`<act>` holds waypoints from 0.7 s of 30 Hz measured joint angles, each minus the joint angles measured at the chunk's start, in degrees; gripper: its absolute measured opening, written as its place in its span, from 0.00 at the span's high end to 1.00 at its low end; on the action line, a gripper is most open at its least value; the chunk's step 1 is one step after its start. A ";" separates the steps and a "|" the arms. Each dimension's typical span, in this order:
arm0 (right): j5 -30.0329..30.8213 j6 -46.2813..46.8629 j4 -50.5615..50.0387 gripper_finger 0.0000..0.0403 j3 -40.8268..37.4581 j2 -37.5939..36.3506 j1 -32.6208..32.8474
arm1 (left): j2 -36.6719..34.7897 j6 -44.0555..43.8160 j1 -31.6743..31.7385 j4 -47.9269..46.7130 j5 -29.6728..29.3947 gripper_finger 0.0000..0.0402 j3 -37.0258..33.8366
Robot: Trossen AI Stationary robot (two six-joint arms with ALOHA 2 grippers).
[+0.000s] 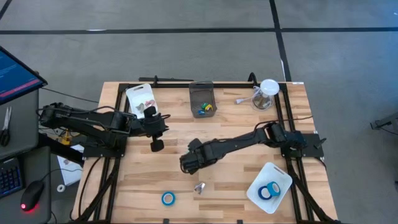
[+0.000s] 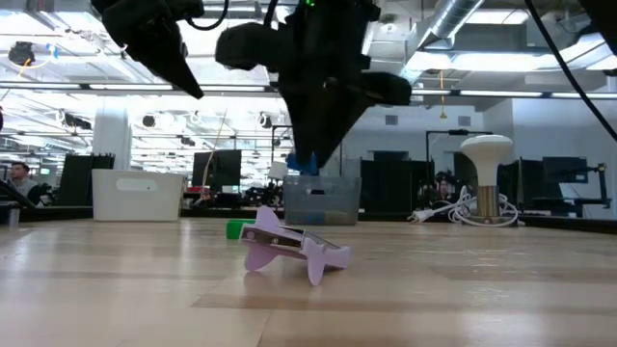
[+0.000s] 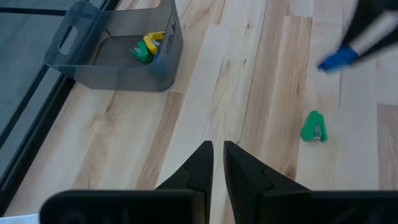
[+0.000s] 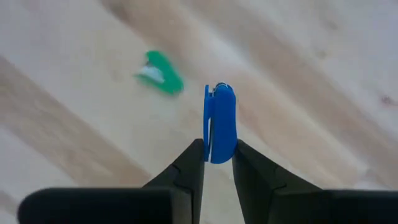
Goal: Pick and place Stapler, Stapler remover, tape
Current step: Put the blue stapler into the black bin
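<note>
Stapler, blue [image 4: 221,121] and small, is seen end-on as a narrow slab with a rounded top, pinched between the right gripper's [image 4: 217,144] fingers above the table's middle. The left gripper [image 3: 217,144] hangs at about 9 o'clock of the centre, its fingers pressed nearly together on nothing.

Both wrist views and the low view show a small green stapler [image 3: 313,126] lying on the boards just beside the held one; the high view does not show it. The low view gives the purple stapler remover [image 2: 289,249] its winged shape, tilted on the wood. Only from above do the tape rolls appear: one blue tape roll [image 1: 168,198] at 7 o'clock, two more in a white tray [image 1: 283,176] at 4 o'clock. A grey bin [image 1: 203,88] at 12 o'clock holds yellow, green and blue bits.

The table [image 1: 236,124] is pale wooden planking on a grey floor. Behind it lies an open hall with ceiling ducts and desks, and a person [image 2: 14,175] at the far edge.
</note>
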 joint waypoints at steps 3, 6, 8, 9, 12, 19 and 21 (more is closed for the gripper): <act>1.06 -2.50 -1.90 0.84 0.02 -1.38 -1.23 | 0.00 0.00 0.00 -0.41 0.00 0.92 0.00; 2.57 -4.30 -4.98 0.84 -0.21 -2.85 -2.48 | 0.01 -0.03 0.01 -1.03 0.00 0.92 0.01; 3.50 -5.67 -4.10 0.84 0.03 -3.73 -3.48 | 0.01 -0.07 0.00 -1.92 0.00 0.92 0.02; 3.62 -6.54 -5.41 0.84 -0.10 -4.40 -4.03 | 0.02 -0.07 0.00 -2.01 0.00 0.92 0.00; 4.09 -9.11 -4.38 0.84 0.07 -5.66 -5.93 | 0.02 -0.13 0.00 -2.45 0.01 0.92 0.02; 5.15 -16.63 -5.19 0.84 -0.05 -8.92 -11.08 | 0.02 -0.20 0.00 -2.67 0.00 0.92 0.02; 5.01 -18.61 -4.98 0.84 -0.09 -9.55 -12.95 | 0.00 -0.20 0.00 -2.67 0.00 0.92 0.02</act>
